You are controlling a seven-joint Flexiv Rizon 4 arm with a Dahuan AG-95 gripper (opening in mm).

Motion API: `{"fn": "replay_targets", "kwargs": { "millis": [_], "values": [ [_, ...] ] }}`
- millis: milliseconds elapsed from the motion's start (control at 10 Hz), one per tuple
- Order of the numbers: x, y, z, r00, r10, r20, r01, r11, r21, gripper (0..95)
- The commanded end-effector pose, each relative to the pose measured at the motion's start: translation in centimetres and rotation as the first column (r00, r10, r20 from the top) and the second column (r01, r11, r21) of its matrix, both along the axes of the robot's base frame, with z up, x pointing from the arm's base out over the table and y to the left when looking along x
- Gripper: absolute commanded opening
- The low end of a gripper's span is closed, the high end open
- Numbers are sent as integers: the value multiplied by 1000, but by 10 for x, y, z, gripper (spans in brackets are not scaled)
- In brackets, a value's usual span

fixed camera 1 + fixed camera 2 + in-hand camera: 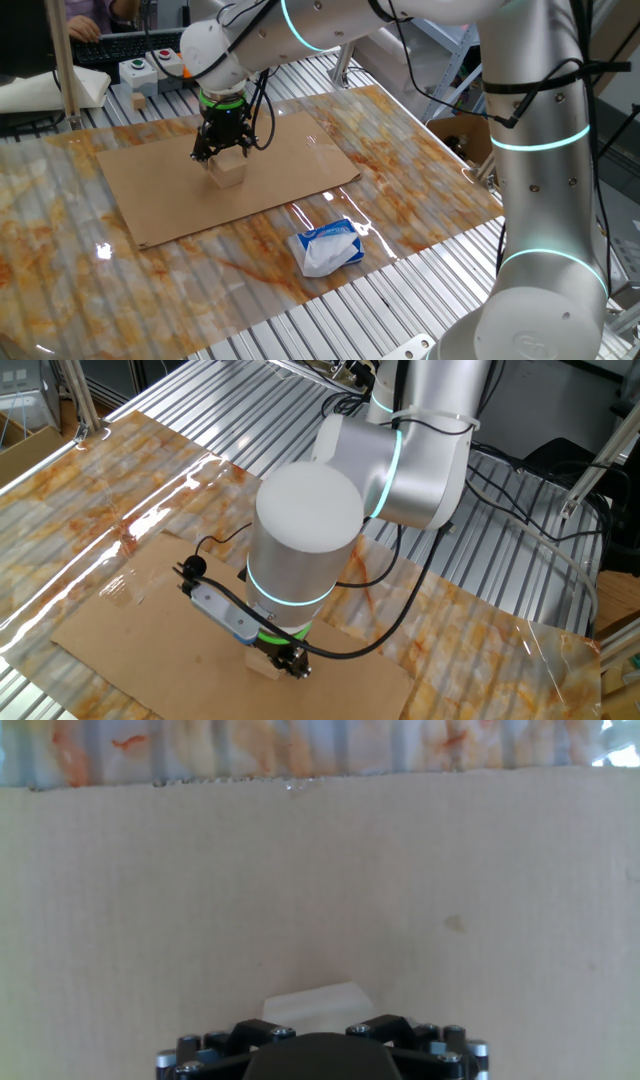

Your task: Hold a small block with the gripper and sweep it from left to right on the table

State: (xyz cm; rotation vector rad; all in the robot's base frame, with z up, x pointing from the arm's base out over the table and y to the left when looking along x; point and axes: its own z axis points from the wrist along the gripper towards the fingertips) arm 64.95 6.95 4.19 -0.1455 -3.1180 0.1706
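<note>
The small block (pixel 228 171) is a pale tan wooden cube that rests on the brown cardboard sheet (pixel 290 170). My gripper (pixel 222 150), black with a green ring, stands straight down over it, its fingers closed on the block's sides. In the other fixed view the arm hides most of the gripper (pixel 282 656), and only a corner of the block (pixel 265 663) shows under it. In the hand view the block's top (pixel 318 1003) pokes out just beyond the black finger bases. The table (pixel 420 190) has the orange-and-white marbled sheet under the cardboard.
A white-and-blue soft packet (pixel 326 248) lies on the marbled sheet in front of the cardboard. A button box (pixel 140 72) and a keyboard stand at the back. An open cardboard box (pixel 462 135) sits off the table's right side. The cardboard's far edge (pixel 300 782) meets the marbled sheet.
</note>
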Motion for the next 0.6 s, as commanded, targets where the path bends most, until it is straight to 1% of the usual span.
{"fn": "replay_targets", "kwargs": {
  "millis": [100, 200, 300, 400, 500, 600],
  "values": [
    [-10, -6, 36, 998, -60, 19, 60, 998, -14, 950],
    [-17, -12, 55, 997, -73, 18, 73, 997, -15, 950],
    [-24, -21, 77, 993, -119, 26, 120, 993, -18, 950],
    [-26, -24, 82, 990, -136, 29, 137, 990, -18, 950],
    [-33, -36, 100, 982, -185, 42, 186, 982, -21, 950],
    [-38, -45, 111, 982, -182, 41, 184, 983, -29, 950]
  ]
}}
